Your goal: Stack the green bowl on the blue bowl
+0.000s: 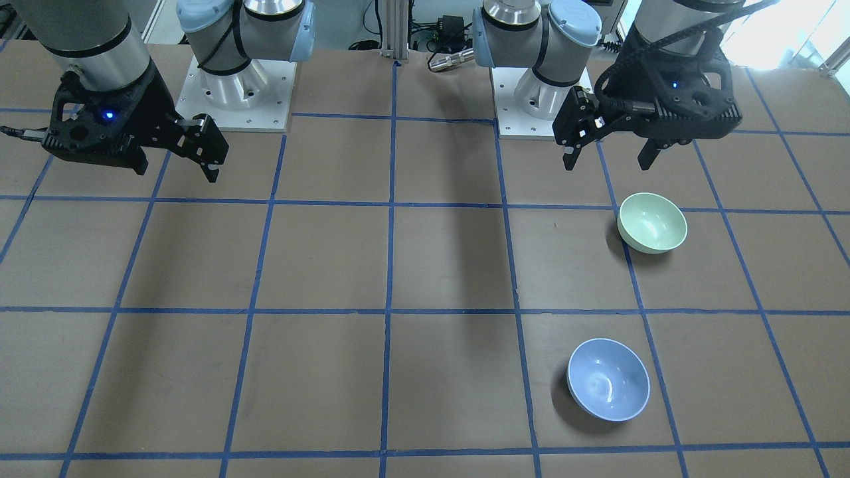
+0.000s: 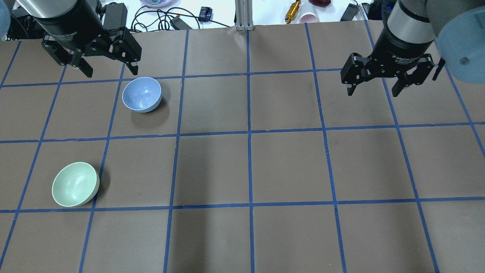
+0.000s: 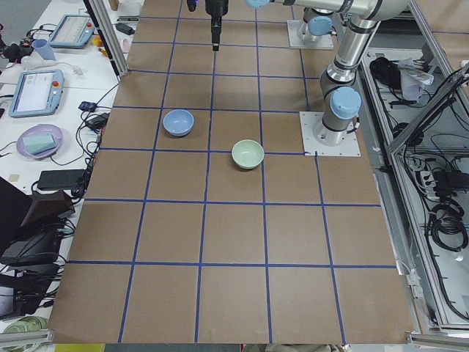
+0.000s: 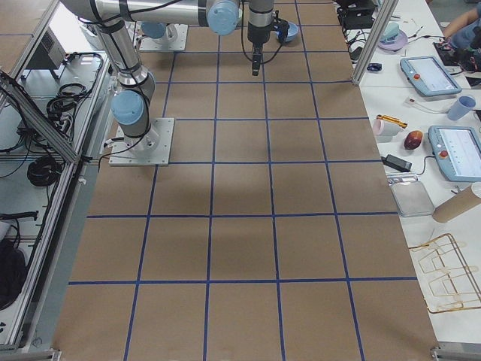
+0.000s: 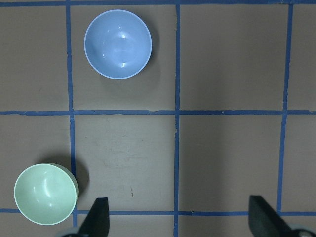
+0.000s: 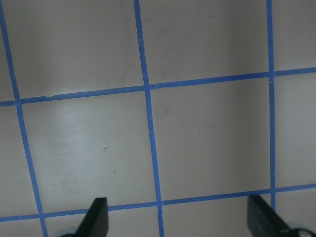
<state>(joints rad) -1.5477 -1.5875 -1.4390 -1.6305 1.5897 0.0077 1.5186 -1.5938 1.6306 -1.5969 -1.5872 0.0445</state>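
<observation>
At the left gripper (image 2: 111, 72): spread wide, gripping nothing, hung above the table (image 2: 288, 167). Same at the right gripper (image 2: 372, 93): wide, empty. From the left one in the overhead view, near at about 5 o'clock, the blue bowl (image 2: 141, 94); farther at about 7 o'clock, the green bowl (image 2: 75, 184), well apart from the blue. In the left wrist view, both bowls beyond the fingertips (image 5: 98, 217); in the right wrist view, only taped tabletop. Both upright, mouths up; round, so no long axis.
</observation>
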